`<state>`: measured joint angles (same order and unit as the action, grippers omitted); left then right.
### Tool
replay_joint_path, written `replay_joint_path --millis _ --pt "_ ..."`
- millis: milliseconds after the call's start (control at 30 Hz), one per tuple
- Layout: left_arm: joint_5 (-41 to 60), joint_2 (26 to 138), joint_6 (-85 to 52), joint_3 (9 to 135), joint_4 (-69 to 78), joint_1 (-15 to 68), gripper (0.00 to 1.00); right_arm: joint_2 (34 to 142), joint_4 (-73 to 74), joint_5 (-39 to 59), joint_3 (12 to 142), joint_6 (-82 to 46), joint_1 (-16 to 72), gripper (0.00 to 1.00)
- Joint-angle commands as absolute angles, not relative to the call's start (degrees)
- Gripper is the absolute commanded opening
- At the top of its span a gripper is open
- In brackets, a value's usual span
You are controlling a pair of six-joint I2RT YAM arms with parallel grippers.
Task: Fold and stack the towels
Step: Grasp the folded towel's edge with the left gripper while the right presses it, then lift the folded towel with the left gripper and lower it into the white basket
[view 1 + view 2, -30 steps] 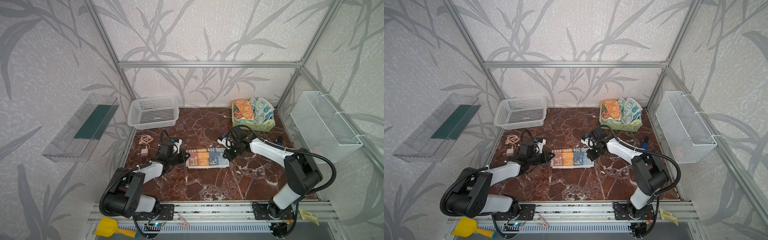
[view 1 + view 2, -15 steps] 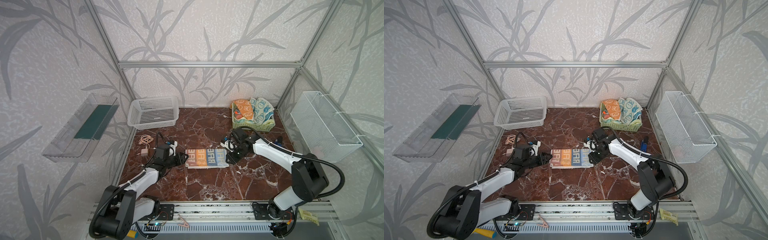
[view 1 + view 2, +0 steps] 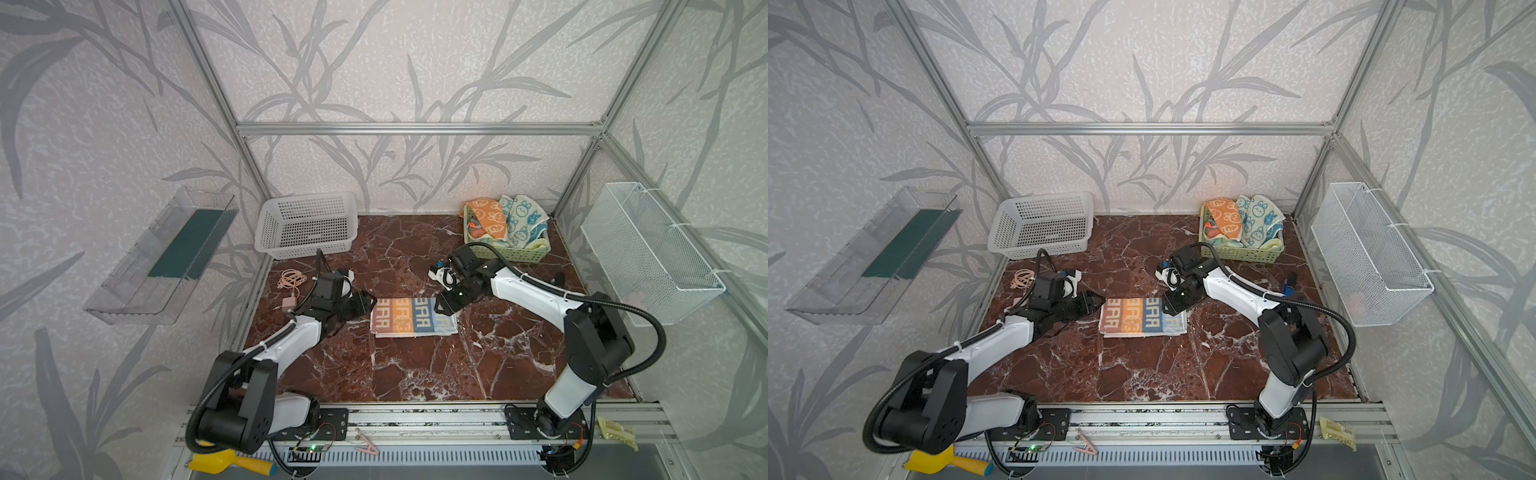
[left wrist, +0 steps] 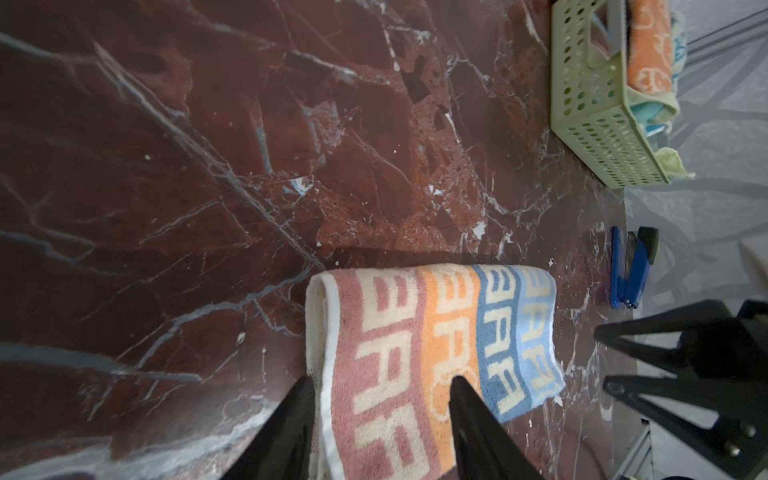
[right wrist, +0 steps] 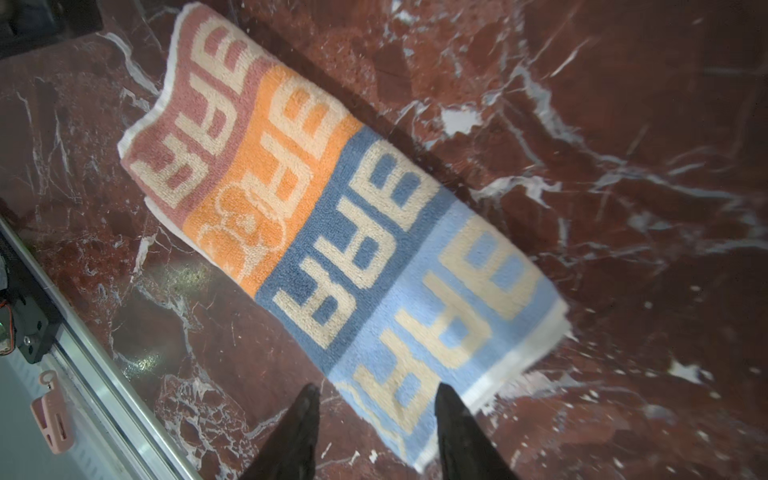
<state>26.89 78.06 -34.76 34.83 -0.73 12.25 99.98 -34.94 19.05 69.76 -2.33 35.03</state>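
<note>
The orange and blue lettered towel (image 3: 413,316) (image 3: 1142,314) lies folded flat on the marble table, lettering up. My left gripper (image 3: 372,302) (image 4: 380,380) is open at its pink end, jaws raised above the edge, clear of the towel. At the towel's light blue end (image 5: 449,307) my right gripper (image 3: 439,306) (image 5: 376,388) is also open, just above the corner. More towels, orange with bunnies (image 3: 484,216) and white with blue bunnies (image 3: 521,218), sit crumpled in the green basket (image 3: 513,252) at the back right.
A white perforated basket (image 3: 307,224) stands at the back left, with a coiled cable and plug (image 3: 292,284) in front of it. A blue stapler (image 4: 631,270) lies near the right wall. A wire basket (image 3: 648,253) and a clear tray (image 3: 166,253) hang on the side walls.
Both grippers were shut on the towel's ends and have opened and let go. The towel has settled flat with the lettering up. Both arms have shifted slightly.
</note>
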Motion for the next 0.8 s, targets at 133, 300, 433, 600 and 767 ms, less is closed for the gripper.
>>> replay_joint_path --millis 133,300,433,600,767 --pt "34.28 87.58 -35.29 39.75 -10.30 11.60 0.65 110.34 -35.21 16.72 77.37 -4.41 43.10 0.46" --pt "35.83 87.43 -35.80 36.84 -10.90 11.69 0.77 114.45 -36.99 14.04 80.46 -2.39 45.59 0.46" --pt "38.94 89.48 -38.09 35.00 -6.72 12.51 0.77 115.25 -35.34 14.65 79.00 -2.98 45.62 0.46" --pt "40.31 91.91 -41.02 35.50 -2.65 15.05 0.66 114.91 -33.89 15.12 77.41 -3.07 45.62 0.46" --pt "40.92 95.08 -44.26 37.06 0.06 15.64 0.40 114.28 -33.07 15.60 76.77 -2.09 45.62 0.46"
